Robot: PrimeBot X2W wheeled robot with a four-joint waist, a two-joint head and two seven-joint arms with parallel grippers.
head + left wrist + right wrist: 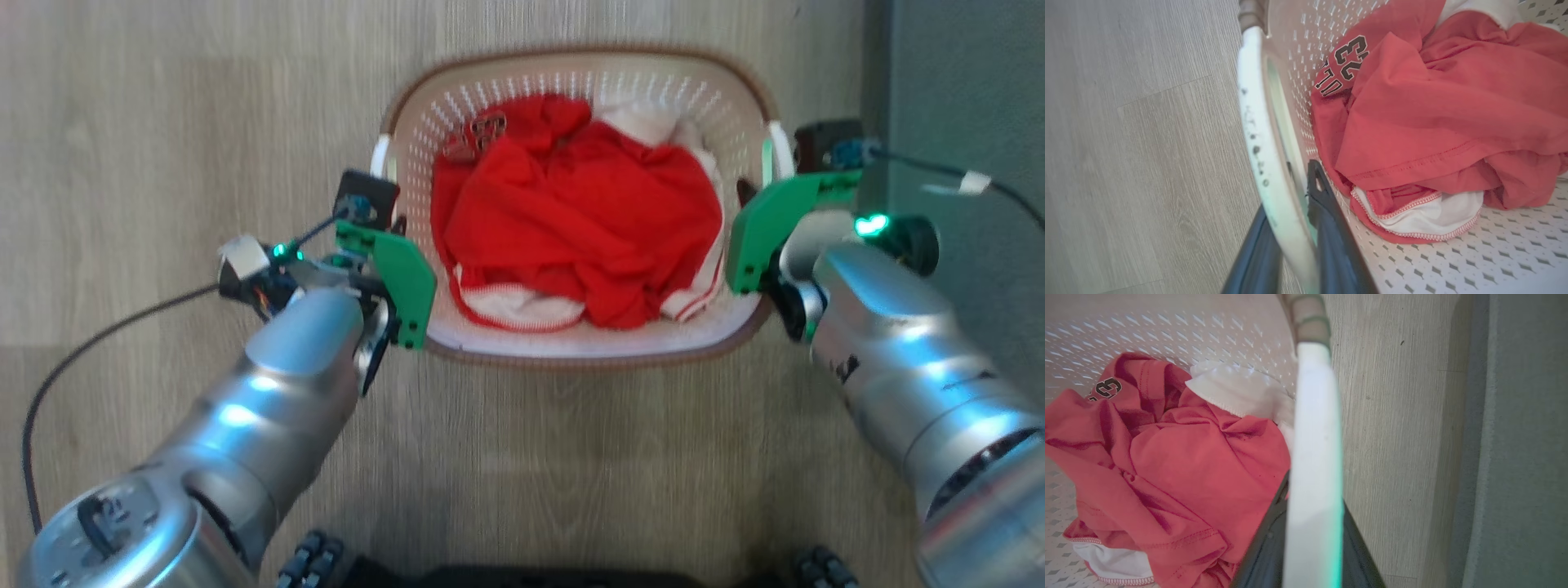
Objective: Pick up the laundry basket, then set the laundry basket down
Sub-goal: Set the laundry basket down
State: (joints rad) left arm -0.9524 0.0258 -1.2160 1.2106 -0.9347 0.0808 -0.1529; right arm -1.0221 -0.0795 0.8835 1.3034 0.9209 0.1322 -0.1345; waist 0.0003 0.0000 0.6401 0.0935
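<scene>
Wood floor (pixel 163 122) lies under the basket (pixel 571 349) of red clothes (pixel 571 220). The left gripper (pixel 1290 192) pinches the basket's left handle (pixel 1257 122), the right gripper (pixel 1312 506) its right handle (pixel 1314 416). One finger sits inside each, likely so the load stays level.

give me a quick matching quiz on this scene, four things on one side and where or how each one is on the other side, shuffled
Things
1 left gripper
2 right gripper
3 red shirt
4 floor

Place or state
a crumpled inside the laundry basket
b pale wood grain
c fingers on either side of the white right handle
d fingers on either side of the white left handle

Pairs: 1-d, 2-c, 3-a, 4-b
</scene>
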